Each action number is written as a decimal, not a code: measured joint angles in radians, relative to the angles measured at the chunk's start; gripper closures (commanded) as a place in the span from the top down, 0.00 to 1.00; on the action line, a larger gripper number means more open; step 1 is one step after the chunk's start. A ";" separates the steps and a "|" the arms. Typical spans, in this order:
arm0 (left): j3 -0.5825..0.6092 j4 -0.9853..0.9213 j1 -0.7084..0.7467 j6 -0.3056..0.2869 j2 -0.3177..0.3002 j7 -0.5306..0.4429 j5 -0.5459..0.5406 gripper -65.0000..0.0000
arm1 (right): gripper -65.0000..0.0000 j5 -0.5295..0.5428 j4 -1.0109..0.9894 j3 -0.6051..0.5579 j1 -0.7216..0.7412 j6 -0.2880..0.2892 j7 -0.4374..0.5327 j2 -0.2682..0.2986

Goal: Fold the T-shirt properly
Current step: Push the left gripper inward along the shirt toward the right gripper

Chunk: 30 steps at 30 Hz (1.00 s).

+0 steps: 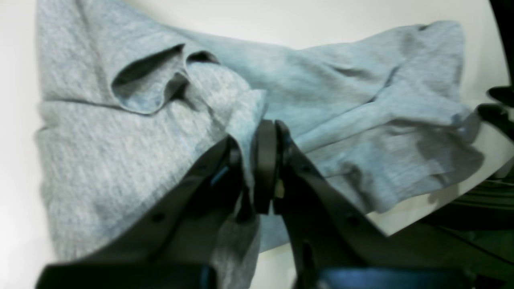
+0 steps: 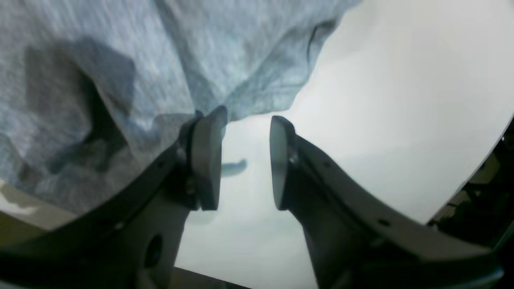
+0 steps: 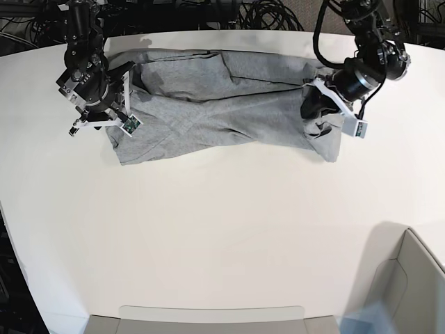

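Across the far side of the white table [image 3: 222, 229] we see the T-shirt [image 3: 222, 104] lying crumpled lengthwise. At its one end the left gripper [image 1: 257, 140] is clamped on a fold of cloth. At the other end the right gripper [image 2: 245, 160] gapes, empty, just beside the hem. Cables [image 3: 271, 12] lie beyond the shirt.
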 measured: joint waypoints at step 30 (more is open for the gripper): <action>0.343 0.057 0.015 0.001 -0.003 -0.098 0.404 0.06 | 0.32 0.000 -0.034 0.000 0.004 0.000 0.006 0.000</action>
